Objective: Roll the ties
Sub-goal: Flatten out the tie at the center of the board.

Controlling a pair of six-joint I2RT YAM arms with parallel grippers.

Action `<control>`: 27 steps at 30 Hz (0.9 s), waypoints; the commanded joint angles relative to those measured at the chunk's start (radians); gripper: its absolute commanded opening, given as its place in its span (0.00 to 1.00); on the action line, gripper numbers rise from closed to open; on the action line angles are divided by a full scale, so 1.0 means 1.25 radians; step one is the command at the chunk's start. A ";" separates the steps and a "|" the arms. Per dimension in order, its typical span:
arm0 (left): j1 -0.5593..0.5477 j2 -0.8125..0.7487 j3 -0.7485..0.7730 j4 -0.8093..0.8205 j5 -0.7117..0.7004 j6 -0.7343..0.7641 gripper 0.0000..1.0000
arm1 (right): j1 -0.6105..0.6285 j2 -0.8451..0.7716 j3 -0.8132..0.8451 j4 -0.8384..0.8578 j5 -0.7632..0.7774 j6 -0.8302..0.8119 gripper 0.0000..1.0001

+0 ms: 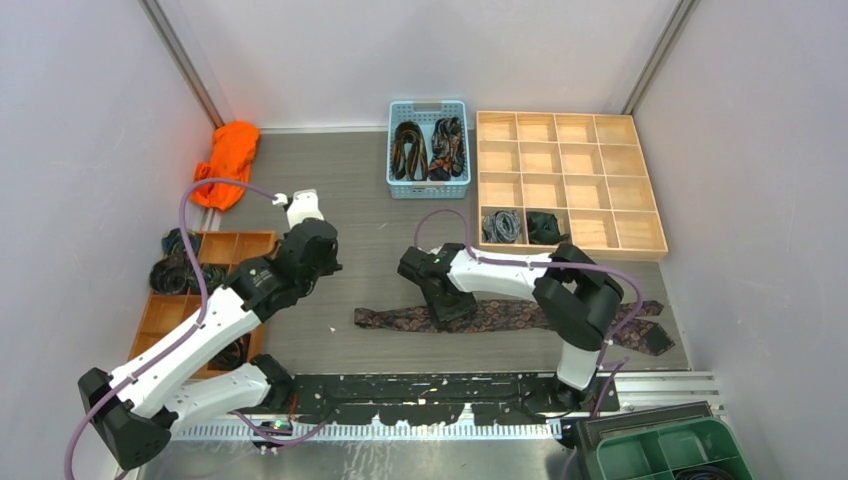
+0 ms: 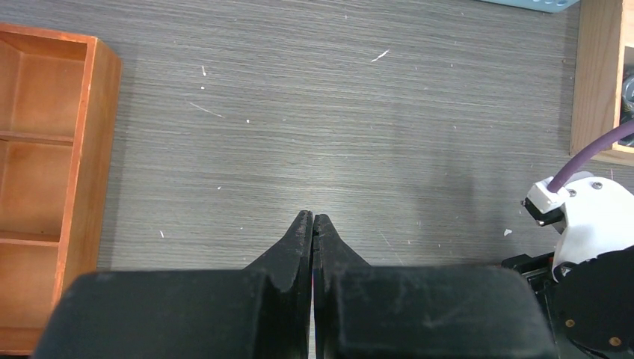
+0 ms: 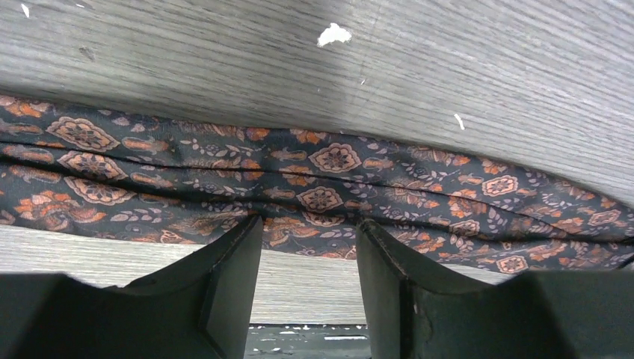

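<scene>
Tie [image 1: 520,316] flat on table [image 1: 360,210], near side, right of centre. Right claw [image 3: 308,224] spread at its near edge; pinch whole edge squarely before rolling. Left claw [image 2: 312,218] pressed together, left of tie.

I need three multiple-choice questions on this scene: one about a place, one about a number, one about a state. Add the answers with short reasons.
1. Where is the paisley tie? A on a shelf; B flat on the table, at the right gripper; C on a chair.
2. How many compartments of the light wooden tray hold coiled ties? A none; B two; C five.
3. How is the left gripper? A shut on nothing; B wide open; C shut on a tie.
Answers: 1 B, it lies stretched along the tabletop; 2 B, a grey coil and a dark coil sit in its near row; 3 A, its fingers meet over bare table.
</scene>
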 commanded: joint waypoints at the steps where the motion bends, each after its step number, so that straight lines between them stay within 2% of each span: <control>1: 0.008 -0.021 0.002 0.002 -0.004 -0.004 0.00 | -0.002 0.011 -0.050 0.079 -0.055 0.018 0.54; 5: 0.012 -0.028 0.005 -0.005 -0.005 -0.003 0.00 | -0.003 0.022 -0.092 0.128 -0.082 0.042 0.48; 6: 0.014 -0.029 0.007 -0.007 -0.005 -0.002 0.00 | -0.003 0.026 -0.101 0.136 -0.084 0.046 0.40; 9: 0.016 -0.026 0.012 -0.011 -0.005 -0.002 0.00 | -0.002 0.039 -0.115 0.148 -0.087 0.048 0.25; 15: 0.020 -0.008 0.015 -0.019 0.001 -0.007 0.00 | -0.004 0.046 -0.126 0.169 -0.105 0.045 0.22; 19: 0.024 -0.003 0.018 -0.020 0.014 -0.014 0.00 | -0.011 0.047 -0.141 0.193 -0.113 0.043 0.08; 23: 0.025 -0.001 0.024 -0.026 0.020 -0.020 0.00 | -0.018 0.011 -0.146 0.197 -0.101 0.038 0.01; 27: 0.025 -0.004 0.035 -0.033 0.022 -0.024 0.00 | -0.019 -0.034 -0.116 0.149 -0.059 0.033 0.01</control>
